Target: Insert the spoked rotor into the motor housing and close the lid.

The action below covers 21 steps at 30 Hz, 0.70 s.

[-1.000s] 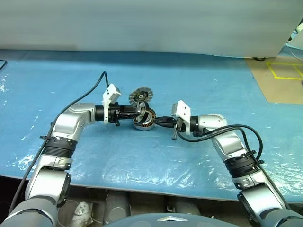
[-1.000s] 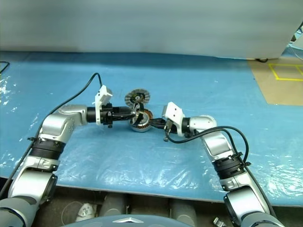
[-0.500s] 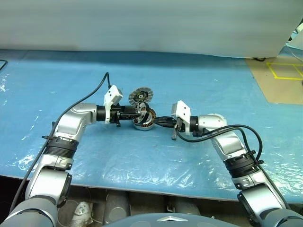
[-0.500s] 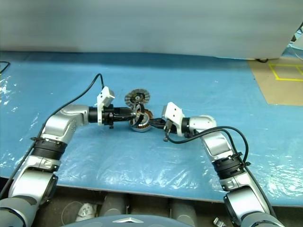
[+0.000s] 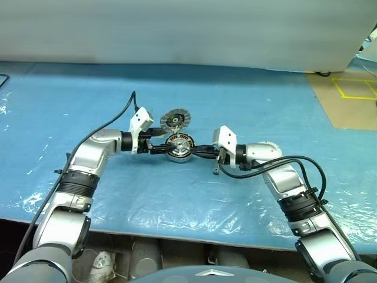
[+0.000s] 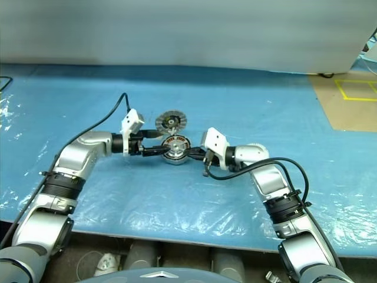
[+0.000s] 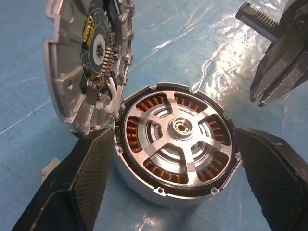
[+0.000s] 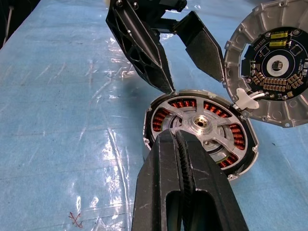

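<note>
One stiff silver spoked rotor [image 7: 179, 138] is sitting inside the round copper-wound motor housing [image 7: 139, 180]. You are holding the left gripper [image 7: 175, 159] spread around that housing, the right gripper [image 8: 182, 147] pressed together beside it. Against the housing is leaning the finned silver lid [image 7: 72, 91]; grip its rigid, probably slippery rim.

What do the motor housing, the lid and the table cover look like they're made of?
Motor housing: bright machined metal, probably aluminium, ringed by coppery wire windings. Lid: matte grey metal, seemingly cast, holding a dark circuit board. Table cover: blue sheet under glossy, wrinkled clear plastic film.
</note>
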### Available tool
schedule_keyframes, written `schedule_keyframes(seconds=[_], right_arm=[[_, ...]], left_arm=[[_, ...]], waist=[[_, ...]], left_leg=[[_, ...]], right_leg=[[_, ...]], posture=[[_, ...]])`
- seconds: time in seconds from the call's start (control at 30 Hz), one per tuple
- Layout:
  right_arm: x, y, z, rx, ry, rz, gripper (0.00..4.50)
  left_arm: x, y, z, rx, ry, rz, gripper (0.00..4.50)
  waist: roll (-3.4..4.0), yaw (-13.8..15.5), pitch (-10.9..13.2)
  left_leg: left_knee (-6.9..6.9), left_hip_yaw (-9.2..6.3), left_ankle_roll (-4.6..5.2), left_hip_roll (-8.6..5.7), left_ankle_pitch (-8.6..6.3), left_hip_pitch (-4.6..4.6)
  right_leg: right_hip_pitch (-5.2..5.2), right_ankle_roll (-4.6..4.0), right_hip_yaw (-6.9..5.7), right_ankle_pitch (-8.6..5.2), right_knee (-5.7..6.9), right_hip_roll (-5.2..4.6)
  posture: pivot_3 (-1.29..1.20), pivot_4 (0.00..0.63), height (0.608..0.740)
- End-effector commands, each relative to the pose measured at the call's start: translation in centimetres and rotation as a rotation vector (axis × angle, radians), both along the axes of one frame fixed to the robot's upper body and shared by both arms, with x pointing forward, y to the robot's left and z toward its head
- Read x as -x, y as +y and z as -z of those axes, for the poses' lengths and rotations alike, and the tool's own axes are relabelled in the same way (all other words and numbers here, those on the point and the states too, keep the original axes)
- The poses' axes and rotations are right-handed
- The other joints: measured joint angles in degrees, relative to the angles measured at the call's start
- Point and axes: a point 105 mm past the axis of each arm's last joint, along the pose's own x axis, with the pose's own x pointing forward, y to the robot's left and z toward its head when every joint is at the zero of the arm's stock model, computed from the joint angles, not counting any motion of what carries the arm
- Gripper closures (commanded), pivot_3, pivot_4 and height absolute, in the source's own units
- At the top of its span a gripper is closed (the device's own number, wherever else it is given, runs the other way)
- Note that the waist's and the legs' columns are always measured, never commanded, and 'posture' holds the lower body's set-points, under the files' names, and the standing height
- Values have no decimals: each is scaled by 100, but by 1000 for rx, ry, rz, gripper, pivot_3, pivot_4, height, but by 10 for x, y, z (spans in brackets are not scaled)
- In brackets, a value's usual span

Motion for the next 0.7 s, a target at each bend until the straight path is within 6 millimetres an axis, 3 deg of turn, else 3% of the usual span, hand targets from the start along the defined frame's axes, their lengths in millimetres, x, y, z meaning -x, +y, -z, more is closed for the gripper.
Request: schedule_keyframes(seconds=[0.03,0.13,0.43,0.7], right_arm=[[0,4,-9,-14,-45,-14,4500],[-1,4,-9,-14,-48,-12,4500],[-3,5,-10,-19,-67,-3,4500],[-3,10,-13,-29,-83,-10,4500]], left_arm=[[-2,-5,-25,59,-70,21,498],[1,-11,-32,130,-50,32,1132],[10,-32,-14,168,-44,0,4323],[-12,-38,23,-9,-152,-167,4435]], waist=[[0,0,0],[0,0,0],[0,-2,0],[-1,-4,0]], left_leg=[[0,0,0,0,0,0],[0,0,0,0,0,0],[-1,0,0,1,0,0],[6,0,2,1,0,0]], right_leg=[[0,0,0,0,0,0],[0,0,0,0,0,0],[0,0,0,0,-1,0],[2,2,1,1,0,0]], posture=[[0,150,740],[0,150,740],[0,150,740],[0,150,740]])
